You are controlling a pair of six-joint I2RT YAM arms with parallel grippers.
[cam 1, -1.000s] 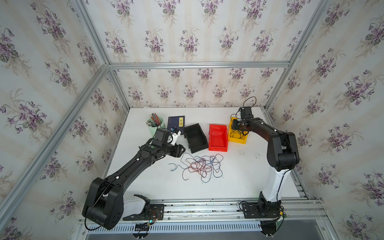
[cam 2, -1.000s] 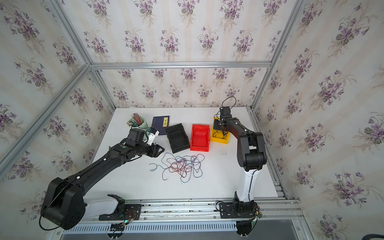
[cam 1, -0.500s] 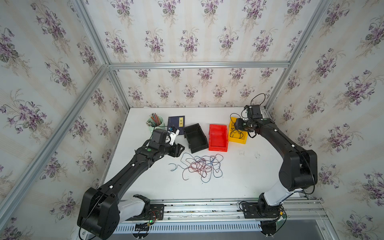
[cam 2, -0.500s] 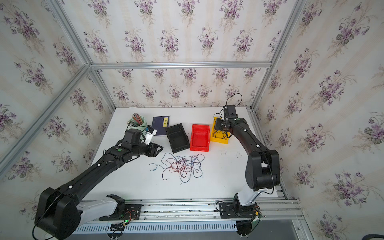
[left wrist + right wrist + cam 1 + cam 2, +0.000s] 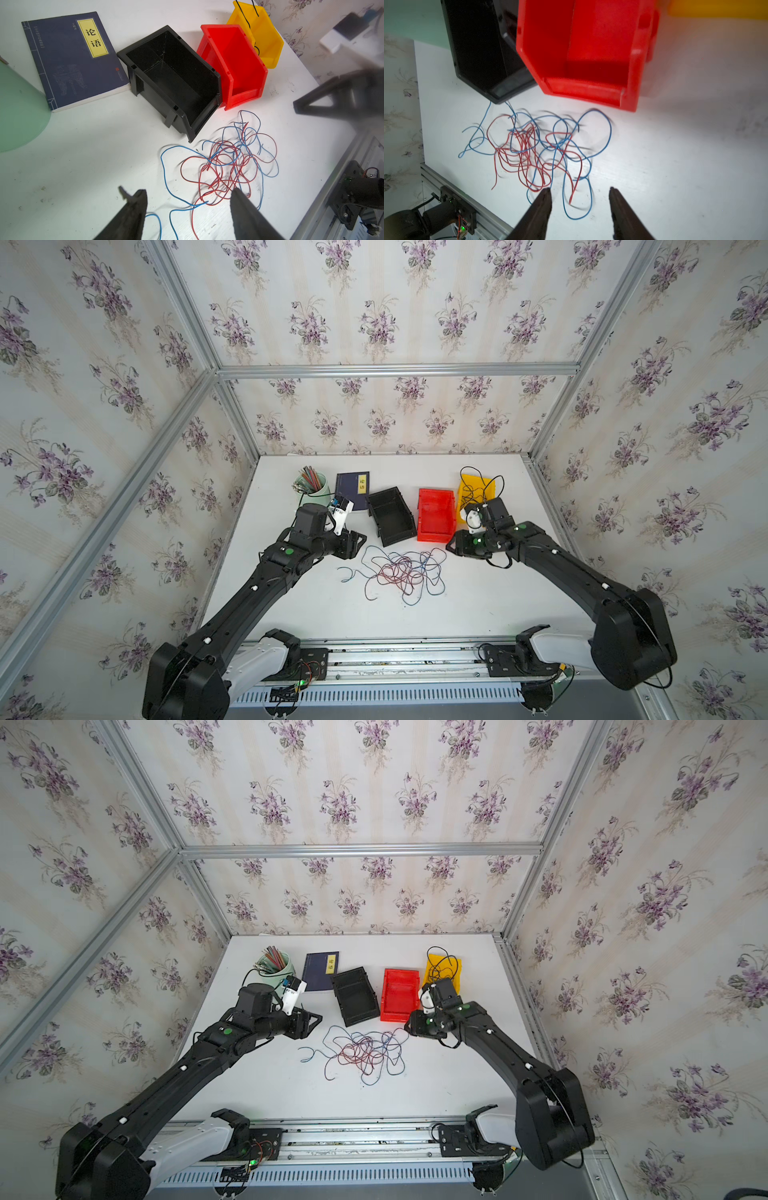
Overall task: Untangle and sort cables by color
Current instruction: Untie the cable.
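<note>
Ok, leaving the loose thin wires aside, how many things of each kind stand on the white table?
Open plastic storage bins: 3 (black bin, red bin, yellow bin)
Dark blue paperback book: 1
Pale green cup holding coloured pencils: 1
Total: 5

Right wrist view: the yellow bin (image 5: 716,8) is a cropped blur, the cables (image 5: 523,143) perhaps slightly smeared; the green cup (image 5: 18,108) runs off the left wrist view.
</note>
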